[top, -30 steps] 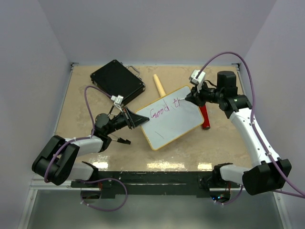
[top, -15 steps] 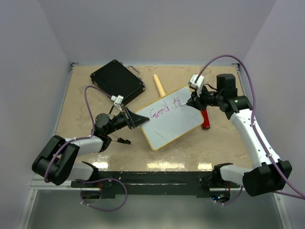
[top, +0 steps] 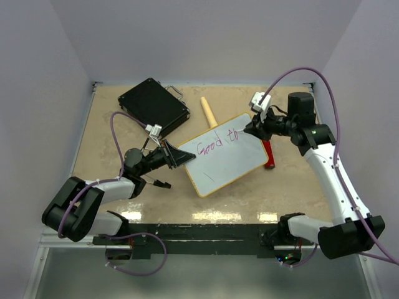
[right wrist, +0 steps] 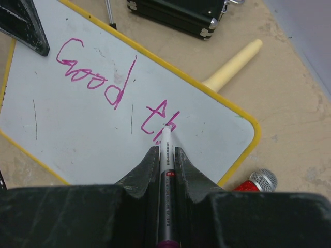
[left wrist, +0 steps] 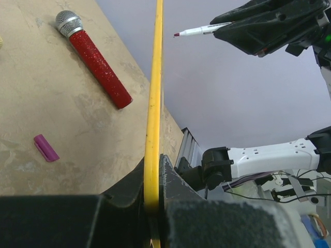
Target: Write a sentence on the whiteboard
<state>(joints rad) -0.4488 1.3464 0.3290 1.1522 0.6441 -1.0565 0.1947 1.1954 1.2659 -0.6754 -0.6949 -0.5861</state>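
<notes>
The whiteboard (top: 223, 154) with a yellow frame is held tilted above the table; it also shows in the right wrist view (right wrist: 93, 124). Magenta writing on it reads "Good th" (right wrist: 114, 88). My left gripper (top: 176, 156) is shut on the board's left edge; the left wrist view shows the yellow frame (left wrist: 153, 103) edge-on between the jaws. My right gripper (top: 248, 129) is shut on a white marker (right wrist: 166, 170), its tip just off the board near the "h". The marker also shows in the left wrist view (left wrist: 201, 31).
A black case (top: 153, 106) lies at the back left. A wooden handle (top: 208, 112) lies behind the board. A red microphone (top: 268, 154) lies by the board's right edge, and a magenta marker cap (left wrist: 45, 148) lies on the table.
The right gripper has moved the marker over the "th", lifting slightly; the "h" stroke has grown. The left gripper and board have not moved.
</notes>
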